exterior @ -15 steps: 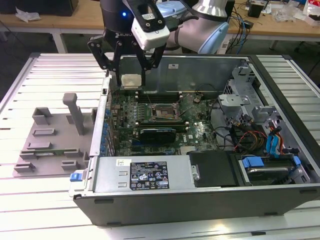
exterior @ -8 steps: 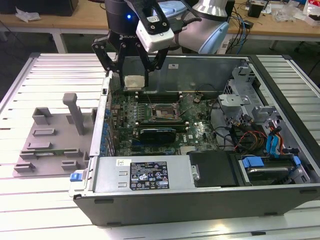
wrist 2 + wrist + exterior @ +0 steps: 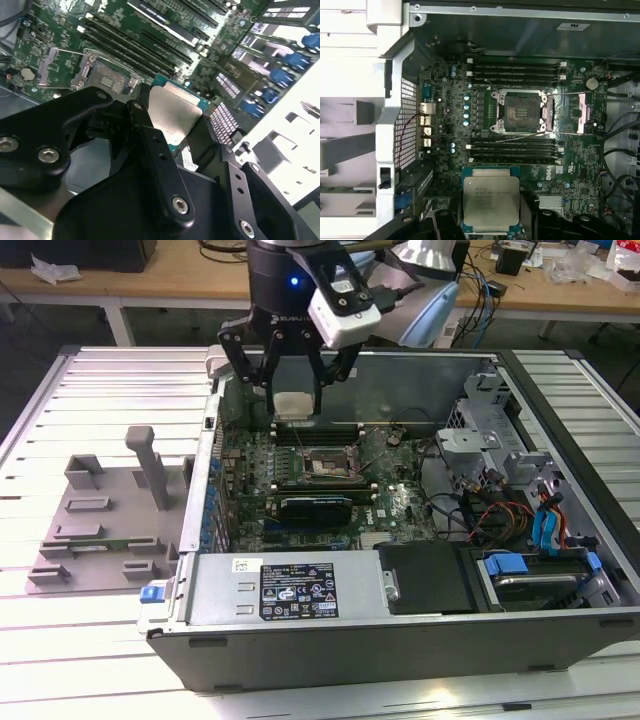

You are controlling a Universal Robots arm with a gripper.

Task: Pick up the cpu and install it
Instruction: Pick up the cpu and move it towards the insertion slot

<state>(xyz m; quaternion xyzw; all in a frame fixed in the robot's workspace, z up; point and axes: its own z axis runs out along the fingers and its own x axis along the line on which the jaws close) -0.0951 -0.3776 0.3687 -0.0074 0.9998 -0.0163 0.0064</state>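
Motherboard socket [image 3: 522, 111] lies open near the cpu [image 3: 491, 199] gripped by the hand [image 3: 296, 395].

Lit brightly from overhead. Blew out to white on the table [image 3: 345, 65] in the first wrist view. Glared palely off the cpu [image 3: 172, 115]; darkened inside the case [image 3: 520, 30].

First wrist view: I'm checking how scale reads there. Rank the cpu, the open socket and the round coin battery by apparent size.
1-2. cpu and socket: about alike; the cpu is nearer the camera, so no ranking between them.
3. coin battery: clearly smallest.
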